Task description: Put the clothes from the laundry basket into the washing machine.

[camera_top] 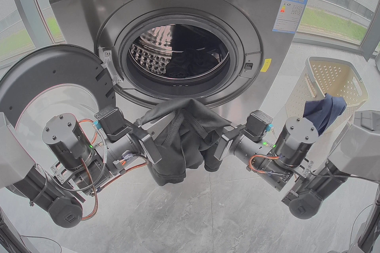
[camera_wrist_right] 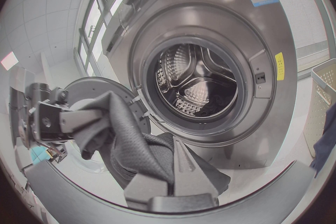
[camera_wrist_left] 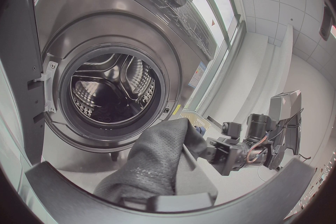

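- Currently a dark garment hangs between the two grippers in front of the washing machine, just below the lower rim of its round opening and above the grey floor.
- The left gripper has its fingers clamped on the garment's left side. Cloth is draped over the top of them, and in the left wrist view the mesh fabric covers most of one finger.
- The right gripper is closed on the garment's right side. In the right wrist view its two fingers stand close together with a fold of the fabric pinched between them.
- The grippers are near each other at about the same height, so the cloth bunches in the middle and its loose end dangles below them without touching the floor.
- The machine's door is swung wide open to the left on its hinge.
- Inside the steel drum more dark clothes lie at the bottom.
- The laundry basket, pale and perforated, stands on the floor to the right of the machine, upright, its open top facing up.
- A navy cloth hangs over the basket's near rim.
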Motion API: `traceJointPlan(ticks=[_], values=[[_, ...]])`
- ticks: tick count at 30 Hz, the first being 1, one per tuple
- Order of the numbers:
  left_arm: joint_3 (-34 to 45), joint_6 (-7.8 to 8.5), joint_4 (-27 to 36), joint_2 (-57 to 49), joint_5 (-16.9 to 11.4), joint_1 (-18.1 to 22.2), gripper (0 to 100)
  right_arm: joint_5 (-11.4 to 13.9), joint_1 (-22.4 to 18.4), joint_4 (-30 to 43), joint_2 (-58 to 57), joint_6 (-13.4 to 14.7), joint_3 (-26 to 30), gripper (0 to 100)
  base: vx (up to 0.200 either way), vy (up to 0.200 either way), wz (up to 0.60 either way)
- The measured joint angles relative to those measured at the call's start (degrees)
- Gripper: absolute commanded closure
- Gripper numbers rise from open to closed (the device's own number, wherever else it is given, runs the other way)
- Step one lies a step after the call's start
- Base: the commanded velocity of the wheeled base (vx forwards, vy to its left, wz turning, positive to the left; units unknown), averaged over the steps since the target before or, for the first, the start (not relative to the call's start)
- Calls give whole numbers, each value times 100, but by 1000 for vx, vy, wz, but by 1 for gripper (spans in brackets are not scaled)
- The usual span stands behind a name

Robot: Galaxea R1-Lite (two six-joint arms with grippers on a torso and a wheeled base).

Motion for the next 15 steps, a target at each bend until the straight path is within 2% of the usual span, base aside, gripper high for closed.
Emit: traceJointPlan(ticks=[1,2,7,15], values=[[-30,4,1,27,-2,-7,100,52,0,2,-99,16,91,100,0,0,0],[-72,13,0,63,-6,-16,0,90,0,0,-188,40,168,100,0,0,0],[-223,2,-2,278,-35,-49,0,148,0,-13,-512,260,364,100,0,0,0],[-293,-7,-5,738,-50,-60,0,156,-1,2,-877,297,507,100,0,0,0]])
